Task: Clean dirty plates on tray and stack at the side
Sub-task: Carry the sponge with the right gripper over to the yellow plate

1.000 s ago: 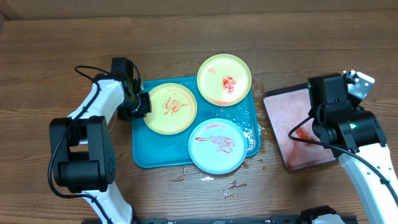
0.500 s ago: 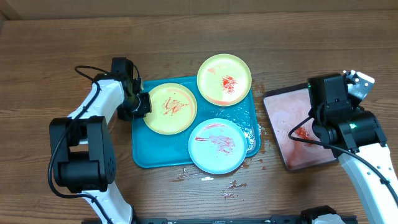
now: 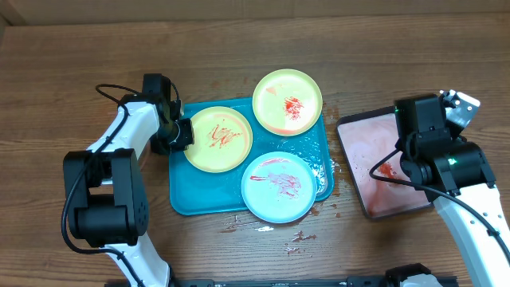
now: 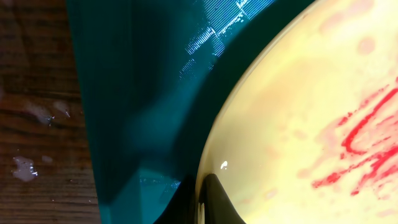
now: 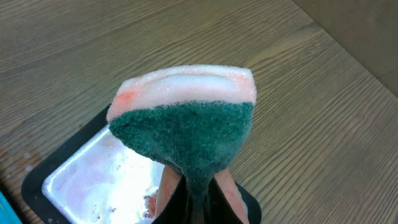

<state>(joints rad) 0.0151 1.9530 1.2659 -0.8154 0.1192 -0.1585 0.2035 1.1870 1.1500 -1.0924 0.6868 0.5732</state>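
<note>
The teal tray (image 3: 185,199) holds three sauce-smeared plates: a yellow-green plate (image 3: 217,139) at its left, a second yellow-green plate (image 3: 287,102) over its far right corner, and a light blue plate (image 3: 277,186) at its near right. My left gripper (image 3: 182,133) is shut on the left rim of the near yellow-green plate (image 4: 298,124), one finger on top and one below, over the tray (image 4: 124,112). My right gripper (image 5: 198,202) is shut on a pink and green sponge (image 5: 186,121), held above the black-rimmed tray (image 3: 374,171).
The black-rimmed tray (image 5: 81,180) with soapy pinkish water stands at the right. Sauce spots (image 3: 299,237) lie on the wood in front of the teal tray. The right arm's body (image 3: 434,147) covers part of the small tray.
</note>
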